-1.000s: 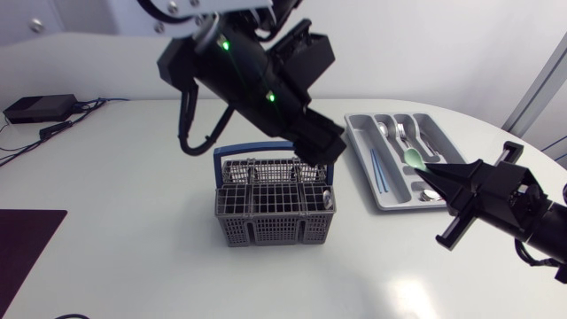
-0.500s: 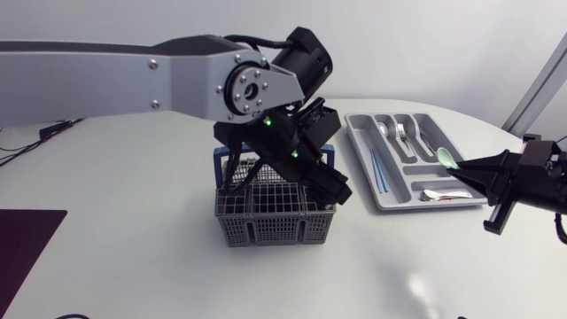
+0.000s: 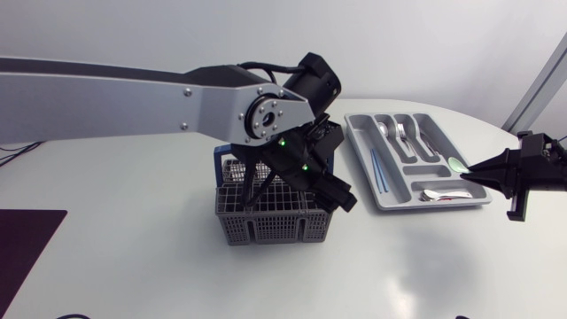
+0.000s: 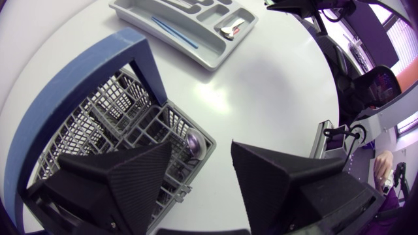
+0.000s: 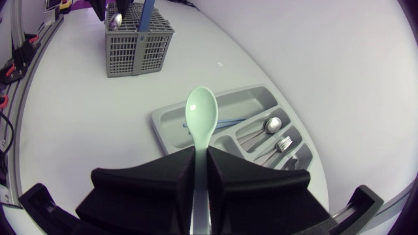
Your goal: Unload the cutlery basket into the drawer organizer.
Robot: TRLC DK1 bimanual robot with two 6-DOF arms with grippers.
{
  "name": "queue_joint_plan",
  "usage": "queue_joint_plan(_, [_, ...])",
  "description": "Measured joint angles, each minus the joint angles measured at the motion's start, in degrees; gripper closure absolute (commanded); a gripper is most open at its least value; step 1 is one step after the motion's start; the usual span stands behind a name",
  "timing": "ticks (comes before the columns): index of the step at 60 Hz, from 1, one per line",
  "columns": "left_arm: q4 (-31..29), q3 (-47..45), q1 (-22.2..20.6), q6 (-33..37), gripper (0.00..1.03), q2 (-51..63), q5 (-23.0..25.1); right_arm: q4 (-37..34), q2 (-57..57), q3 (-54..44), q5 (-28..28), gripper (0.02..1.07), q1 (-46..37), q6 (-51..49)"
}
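The grey cutlery basket [image 3: 275, 226] with a blue handle [image 3: 220, 158] stands mid-table. My left gripper [image 3: 330, 188] hangs open over its right end. In the left wrist view one finger [image 4: 124, 176] is above the compartments and the other [image 4: 287, 179] is outside the basket's corner, with a metal spoon [image 4: 194, 142] standing in the basket [image 4: 98, 111] between them. My right gripper [image 3: 496, 173] is shut on a pale green spoon [image 5: 201, 117], held just right of the grey drawer organizer [image 3: 361, 142], its bowl [image 3: 456, 164] over the organizer's right rim.
The organizer [image 5: 163, 124] holds a blue utensil [image 3: 378, 170], metal spoons [image 5: 271, 124] and forks [image 5: 284, 142] in separate slots. A dark mat [image 3: 27, 239] lies at the table's left front edge. The table's rounded edge runs close behind my right gripper.
My left arm has swung down so its gripper now hangs over the basket's right end. My right gripper has carried the green spoon to the right, across the organizer to its right rim.
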Motion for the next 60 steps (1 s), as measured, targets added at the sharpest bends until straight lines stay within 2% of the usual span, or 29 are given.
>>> queue_joint_plan(11, [5.3, -3.6, -1.0, -1.1, 0.39, -0.2, -3.7, -0.3, 5.4, 5.0, 1.0, 1.02, 0.0, -0.7])
queue_joint_plan(16, [9.0, -6.3, -1.9, -1.3, 0.43, -1.4, -6.2, -0.3, 7.2, 5.9, 1.4, 1.02, 0.0, -0.8])
queue_joint_plan(24, [13.9, -10.6, -3.7, -2.1, 0.43, -4.0, -9.5, -0.3, 9.1, 6.1, 1.8, 1.02, 0.0, -0.8])
queue_joint_plan(48, [17.1, -12.2, -5.2, -2.7, 0.45, -6.0, -12.9, 2.5, 13.0, 6.1, 3.5, 1.02, 0.0, -1.3])
queue_joint_plan(56, [18.2, -13.0, -5.9, -2.8, 0.52, -6.0, -14.0, 2.7, 15.1, 7.6, 5.3, 1.02, 0.0, -1.9])
queue_joint_plan(60, [18.2, -13.2, -6.2, -2.7, 0.53, -6.0, -14.0, 2.7, 15.8, 8.7, 5.7, 1.02, 0.0, -2.0])
